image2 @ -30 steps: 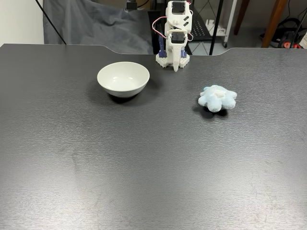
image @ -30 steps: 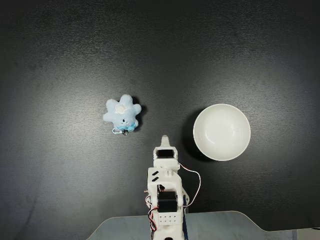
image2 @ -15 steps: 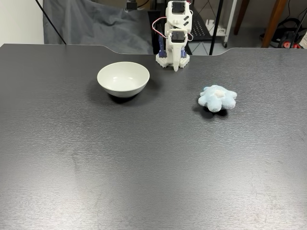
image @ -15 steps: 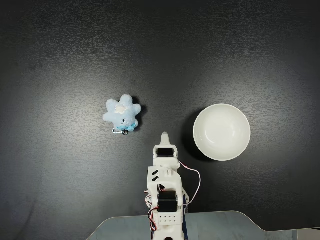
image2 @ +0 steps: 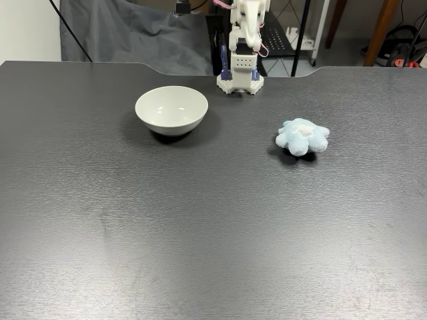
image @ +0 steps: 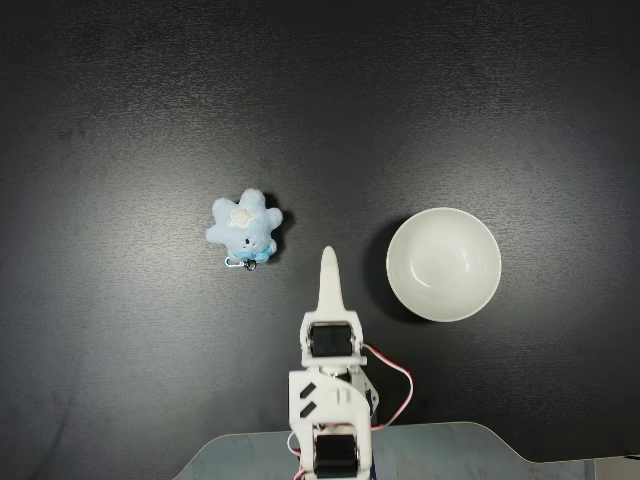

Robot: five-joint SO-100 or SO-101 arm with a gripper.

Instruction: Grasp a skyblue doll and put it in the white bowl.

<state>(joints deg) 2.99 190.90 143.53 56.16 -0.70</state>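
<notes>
Dark counter (image: 120, 120) carries everything. Skyblue doll (image: 245, 229) lies left of centre in a fixed view, white bowl (image: 443, 264) well apart at right of centre. End effector (image: 327, 270) points up-frame between them, touching neither, fingers apparently pressed together. Arm base (image2: 239, 75) sits at top centre in the other fixed view.

White 3D-printed arm (image: 327, 390) w/ black servos, red & white cables at its side, pale tapered tool (image: 327, 272), perforated base (image2: 240, 81).

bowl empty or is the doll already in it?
Empty. The white bowl shows a bare, smooth inside in both fixed views; the skyblue doll lies on the black table, apart from it.
</notes>
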